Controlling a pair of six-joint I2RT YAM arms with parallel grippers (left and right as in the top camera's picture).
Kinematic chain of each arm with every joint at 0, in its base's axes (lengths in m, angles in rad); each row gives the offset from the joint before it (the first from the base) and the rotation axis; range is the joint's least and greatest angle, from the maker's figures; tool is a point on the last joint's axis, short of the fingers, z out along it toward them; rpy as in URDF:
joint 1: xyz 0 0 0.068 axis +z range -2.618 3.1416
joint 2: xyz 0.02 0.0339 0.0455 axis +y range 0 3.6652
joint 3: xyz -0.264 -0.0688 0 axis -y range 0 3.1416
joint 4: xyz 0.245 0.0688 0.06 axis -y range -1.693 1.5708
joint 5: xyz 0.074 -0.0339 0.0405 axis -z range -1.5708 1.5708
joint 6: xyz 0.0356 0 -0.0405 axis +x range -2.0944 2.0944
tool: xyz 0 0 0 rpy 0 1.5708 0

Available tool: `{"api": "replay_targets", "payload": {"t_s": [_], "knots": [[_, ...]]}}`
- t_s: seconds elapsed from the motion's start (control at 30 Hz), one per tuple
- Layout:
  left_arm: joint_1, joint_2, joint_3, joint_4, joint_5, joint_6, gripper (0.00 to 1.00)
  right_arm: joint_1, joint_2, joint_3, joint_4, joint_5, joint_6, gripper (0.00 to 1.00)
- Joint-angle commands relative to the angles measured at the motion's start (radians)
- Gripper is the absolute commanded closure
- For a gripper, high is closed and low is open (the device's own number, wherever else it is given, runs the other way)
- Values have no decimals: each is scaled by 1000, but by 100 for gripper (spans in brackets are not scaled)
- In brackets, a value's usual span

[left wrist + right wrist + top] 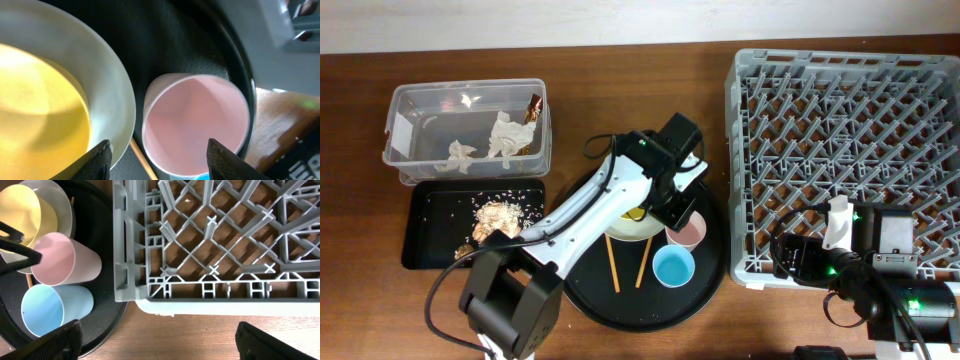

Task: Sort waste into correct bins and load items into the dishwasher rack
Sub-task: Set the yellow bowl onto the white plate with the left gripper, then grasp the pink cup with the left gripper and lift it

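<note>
**Pink cup sits right under the open pincer**

The left pincer [159, 159] is about half open and holds nothing. The pink cup [196, 125] stands just below it, mouth up, with the yellow bowl [35, 100] off to one side. The cup looks light, stiff and smooth (so a bit slippery). Best to pinch its thin rim wall.
</note>
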Motion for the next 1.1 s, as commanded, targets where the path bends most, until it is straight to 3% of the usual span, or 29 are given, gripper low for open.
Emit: {"api": "replay_targets", "payload": {"t_s": [0.0,0.03,0.1,0.2,0.43,0.5,0.57,0.63,0.7,0.73,0.87,1.07], "knots": [[2,-5,-84,40,-3,5,39,5,-4,15,-3,-12,4,2],[2,-4,-110,56,-3,4,48,5,-4,15,-4,-12,4,2],[2,-4,-112,83,1,4,81,5,-4,15,-4,-12,4,2],[2,-4,-112,150,2,-34,100,5,-4,15,-4,-12,4,2],[63,-67,13,117,74,-63,100,5,-4,15,1,61,5,2],[137,-121,29,123,138,-105,100,5,-2,15,43,99,9,2],[253,-156,29,154,301,-180,100,5,24,15,139,81,40,2],[340,-150,25,207,518,-227,100,5,80,15,219,-74,32,2],[406,-124,24,340,887,-281,100,5,164,15,291,-395,-46,1],[411,-116,24,367,946,-291,100,5,200,15,316,-513,-54,2],[405,-108,24,369,1082,-291,100,5,297,15,531,-921,-129,2],[358,-108,24,372,1162,-291,100,5,342,15,901,-1118,-124,2]]}}
